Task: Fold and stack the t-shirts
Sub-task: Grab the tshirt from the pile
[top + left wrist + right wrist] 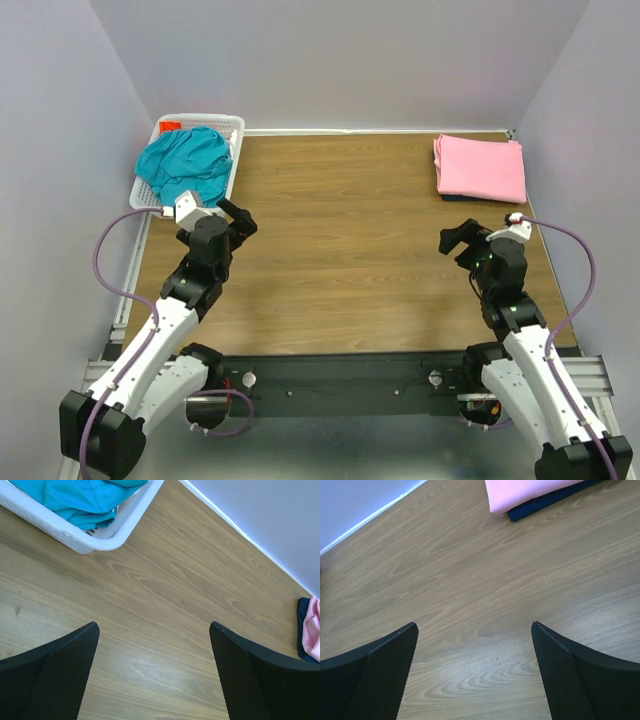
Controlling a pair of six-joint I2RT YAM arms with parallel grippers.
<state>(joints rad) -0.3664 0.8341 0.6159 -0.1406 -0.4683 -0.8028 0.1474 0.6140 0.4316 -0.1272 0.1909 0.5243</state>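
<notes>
Left gripper [238,221] and right gripper [457,238] hover wide open, holding nothing.
Just beyond the left one, the far-left basket [238,128] holds a crumpled teal t-shirt [185,162]. It looks light and limp, so pinch a hem or shoulder edge. A folded pink t-shirt [482,165] lies far right.

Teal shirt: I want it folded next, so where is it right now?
The teal shirt lies crumpled in the white basket at the far left corner of the table in the top view, just beyond the left gripper.
</notes>
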